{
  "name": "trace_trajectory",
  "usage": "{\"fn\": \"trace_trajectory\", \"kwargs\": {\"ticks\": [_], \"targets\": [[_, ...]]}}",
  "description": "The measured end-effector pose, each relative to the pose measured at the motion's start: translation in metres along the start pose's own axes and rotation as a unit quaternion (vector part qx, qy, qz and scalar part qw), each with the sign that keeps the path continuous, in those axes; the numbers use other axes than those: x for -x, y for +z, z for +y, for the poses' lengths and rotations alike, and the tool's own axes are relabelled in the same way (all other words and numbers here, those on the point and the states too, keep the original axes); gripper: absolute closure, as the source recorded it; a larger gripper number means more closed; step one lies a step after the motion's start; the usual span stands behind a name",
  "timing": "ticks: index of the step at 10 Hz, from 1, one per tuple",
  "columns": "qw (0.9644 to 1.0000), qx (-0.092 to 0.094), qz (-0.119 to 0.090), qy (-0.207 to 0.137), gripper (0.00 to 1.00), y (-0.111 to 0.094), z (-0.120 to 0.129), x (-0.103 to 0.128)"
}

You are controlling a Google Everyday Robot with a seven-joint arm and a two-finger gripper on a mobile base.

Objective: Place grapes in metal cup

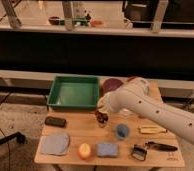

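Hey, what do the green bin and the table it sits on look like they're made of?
The green bin looks like smooth moulded plastic: even colour, rounded rim. The table looks like pale wood with a matte finish, though a laminate is possible. The end effector hangs just in front of the bin, over the table.

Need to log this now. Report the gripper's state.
Gripper: over the middle of the table, between the green tray and the blue cup, at the grapes. Open or closed: cannot be told.
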Motion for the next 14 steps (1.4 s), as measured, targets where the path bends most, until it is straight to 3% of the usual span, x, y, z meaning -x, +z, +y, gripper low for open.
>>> {"fn": "trace_trajectory", "kwargs": {"ticks": [7,12,14], "targets": [[0.9987,0.049,-0.01,-0.005,0.86,0.025,0.003,-0.011],[0.9966,0.077,-0.027,-0.013,0.85,0.047,0.001,0.002],[0.9967,0.077,-0.024,-0.012,0.76,0.046,0.001,-0.001]]}}
